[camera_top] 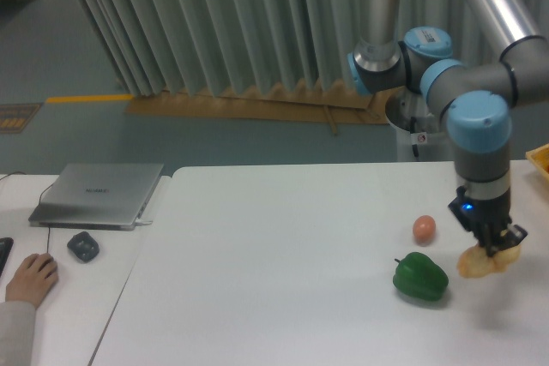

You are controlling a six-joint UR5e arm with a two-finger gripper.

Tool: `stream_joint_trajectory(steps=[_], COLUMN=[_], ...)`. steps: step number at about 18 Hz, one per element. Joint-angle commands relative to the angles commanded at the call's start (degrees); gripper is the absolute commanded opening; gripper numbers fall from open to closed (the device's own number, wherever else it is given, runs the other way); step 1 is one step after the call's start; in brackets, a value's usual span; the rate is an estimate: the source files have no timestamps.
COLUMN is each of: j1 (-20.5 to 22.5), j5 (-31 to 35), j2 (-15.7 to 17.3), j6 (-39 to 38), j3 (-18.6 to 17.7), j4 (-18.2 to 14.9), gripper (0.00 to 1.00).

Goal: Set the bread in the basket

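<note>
The arm's black two-finger gripper [495, 250] appears pinched on the pale tan wedge of bread [485, 263], right of the glossy green pepper [421, 277] on the white table [283, 255]. The bread is already lifted; next, a carry right and farther back, to the yellow-orange basket corner [540, 159].

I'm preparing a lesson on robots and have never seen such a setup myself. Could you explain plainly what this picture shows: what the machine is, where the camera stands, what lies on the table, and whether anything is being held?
The grey and blue jointed machine is a robot arm. At its tip is a gripper with two fingers. One fixed camera looks across the white table from the front.

On the table lie a small orange-brown egg and a green pepper; a pale golden piece of bread is held above it. The fingers reach down to the bread and appear closed on it; it is off the table. The yellow corner at the right edge is the basket.

On the left are a closed laptop, a dark computer mouse and a person's hand.
</note>
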Motion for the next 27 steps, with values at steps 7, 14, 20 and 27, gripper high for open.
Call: stream_joint_trajectory(steps=[7,14,20,27], j1=[7.7,15.4,21.5,27.7], j5=[-0.1,0.0,-0.2,-0.1], j2=[3.0,4.1,4.1,4.1], j6=[15.4,32.6,45.8,61.8], j3=[-2.1,-2.1,-2.2,-1.9], j4=[-2.1,-3.6,-3.6,-2.8], gripper=[0.17,0.17,0.19,0.19])
